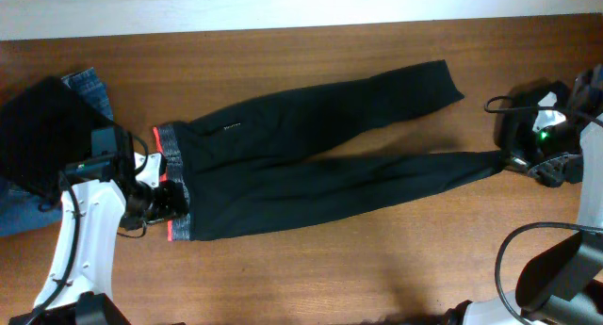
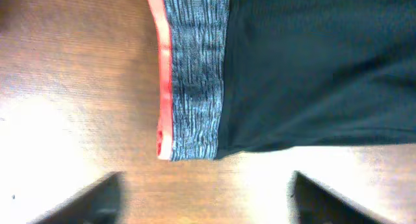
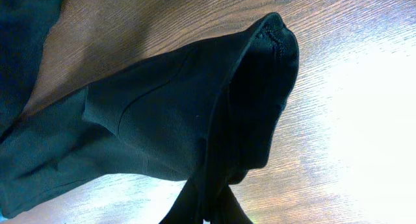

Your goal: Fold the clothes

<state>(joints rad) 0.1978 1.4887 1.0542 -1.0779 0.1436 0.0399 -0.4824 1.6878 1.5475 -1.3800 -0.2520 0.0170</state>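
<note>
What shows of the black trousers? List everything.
The black trousers are soft, matte fabric, lying on the wooden table with the lower leg's end lifted, legs spread in a V toward the right. The mottled grey waistband has red-orange trim and lies at the left, just ahead of the open left gripper, untouched. The right gripper seems to pinch the lower leg's hem.

Matt black soft cloth trousers [image 1: 320, 160], heathered grey knit waistband [image 2: 195, 74], glossy wood-grain table [image 1: 311, 278]
</note>
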